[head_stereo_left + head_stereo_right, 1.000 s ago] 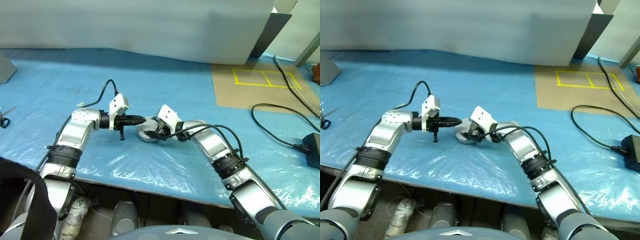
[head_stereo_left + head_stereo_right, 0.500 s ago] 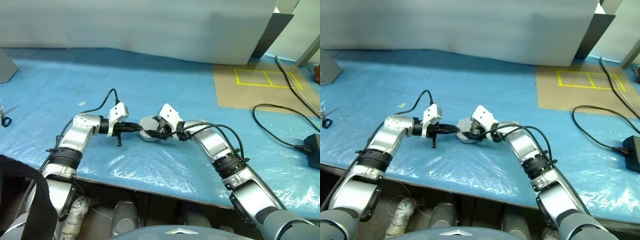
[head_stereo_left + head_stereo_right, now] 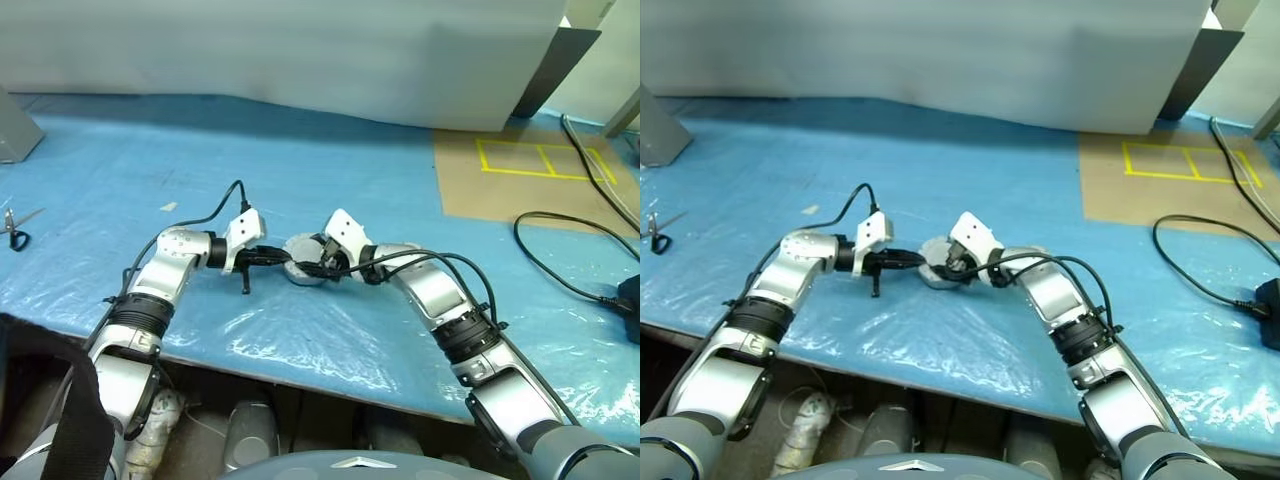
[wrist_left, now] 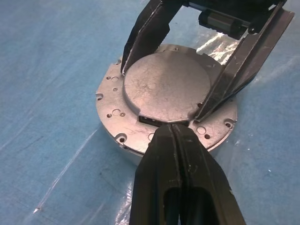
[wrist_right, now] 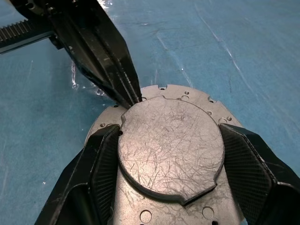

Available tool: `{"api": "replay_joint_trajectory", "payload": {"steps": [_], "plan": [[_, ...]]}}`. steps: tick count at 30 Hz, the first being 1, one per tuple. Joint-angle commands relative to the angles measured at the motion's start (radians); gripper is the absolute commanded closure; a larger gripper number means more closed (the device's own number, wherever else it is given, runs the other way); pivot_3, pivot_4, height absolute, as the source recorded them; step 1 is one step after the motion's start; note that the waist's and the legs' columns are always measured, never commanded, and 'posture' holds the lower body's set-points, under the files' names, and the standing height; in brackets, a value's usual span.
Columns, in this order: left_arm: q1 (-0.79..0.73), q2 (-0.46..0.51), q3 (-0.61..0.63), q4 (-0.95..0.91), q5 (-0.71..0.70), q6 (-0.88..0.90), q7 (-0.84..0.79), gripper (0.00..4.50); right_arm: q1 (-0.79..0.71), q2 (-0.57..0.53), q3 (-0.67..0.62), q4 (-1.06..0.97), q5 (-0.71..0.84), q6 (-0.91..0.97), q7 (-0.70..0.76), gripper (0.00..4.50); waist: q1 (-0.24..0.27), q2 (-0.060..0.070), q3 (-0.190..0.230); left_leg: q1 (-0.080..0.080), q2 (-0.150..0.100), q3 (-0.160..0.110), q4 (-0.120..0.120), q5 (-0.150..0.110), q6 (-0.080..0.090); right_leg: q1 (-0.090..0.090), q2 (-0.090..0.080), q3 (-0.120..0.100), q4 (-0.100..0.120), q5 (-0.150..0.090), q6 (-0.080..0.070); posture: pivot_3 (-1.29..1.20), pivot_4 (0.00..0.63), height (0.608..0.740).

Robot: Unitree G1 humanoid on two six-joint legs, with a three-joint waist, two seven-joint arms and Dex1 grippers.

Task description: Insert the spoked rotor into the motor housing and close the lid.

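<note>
The squat round silver-grey metal motor housing (image 4: pixel 164 105) sits on the blue plastic-covered surface (image 3: pixel 330 170), about midway between the two arms. Its plain grey scratched disc lid (image 5: pixel 171 147) lies flat on top, closed, so nothing inside the can is visible.

The right gripper (image 5: pixel 171 154) has its black jaws spread wide on either side of the raised lid disc, pads by its rim, not yet grasping it. The left gripper (image 4: pixel 172 133) has its jaws clenched together with nothing between them, the joined tip resting at the lid's edge where a small notch shows.

Further out, a brown cardboard sheet with yellow tape rectangles (image 3: pixel 530 165) lies at the far right of the surface, and black cables (image 3: pixel 570 250) loop near it. A pair of scissors (image 3: pixel 12 232) rests at the far left edge. A pale wall panel (image 3: pixel 300 50) stands behind.

Compared with a second ago, the left gripper has come down and its tip now meets the lid's edge.
</note>
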Motion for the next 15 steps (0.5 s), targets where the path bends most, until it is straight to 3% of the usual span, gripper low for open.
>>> {"api": "replay_joint_trajectory", "payload": {"steps": [1,3,4,8,15], "plan": [[0.007,0.009,-0.028,0.039,0.046,-0.003,0.007,4.5,0.087,-0.052,0.006,0.036,-0.042,0.012,-0.002,0.58,0.002,-0.001,-0.001,-0.001,0.0,0.0,0.0,0.0,0.0,0.0,0.0,0.0,-0.002,0.0,0.0,0.0,0.15,0.74],[0.007,0.01,-0.027,0.042,0.045,-0.005,0.005,4.5,0.083,-0.065,0.002,-0.014,-0.034,0.003,0.022,0.01,-0.001,-0.002,-0.003,-0.004,0.0,0.001,0.0,0.001,-0.002,0.004,0.001,0.0,-0.003,-0.001,0.001,0.0,0.15,0.74],[0.006,0.009,-0.027,0.042,0.045,-0.004,0.004,4.5,0.078,-0.07,-0.007,-0.03,-0.029,-0.007,0.03,0.01,-0.001,-0.002,-0.003,-0.007,0.001,0.001,0.002,0.002,-0.004,0.002,0.001,-0.001,-0.003,0.002,-0.004,0.0,0.15,0.74],[0.006,0.008,-0.028,0.04,0.044,-0.003,0.0,4.5,0.048,-0.082,-0.071,-0.082,0.021,-0.052,0.067,0.01,-0.003,-0.002,-0.003,-0.017,0.001,0.005,0.003,0.003,-0.005,-0.004,0.002,-0.005,-0.003,0.005,0.0,0.0,0.15,0.74],[0.008,0.009,-0.027,0.041,0.043,-0.003,-0.008,4.5,0.016,-0.072,-0.186,-0.168,0.145,-0.012,0.092,0.01,-0.006,-0.002,0.0,-0.02,0.001,0.004,0.004,0.003,-0.005,-0.005,0.002,-0.006,-0.003,0.003,-0.003,0.0,0.15,0.74]]}}
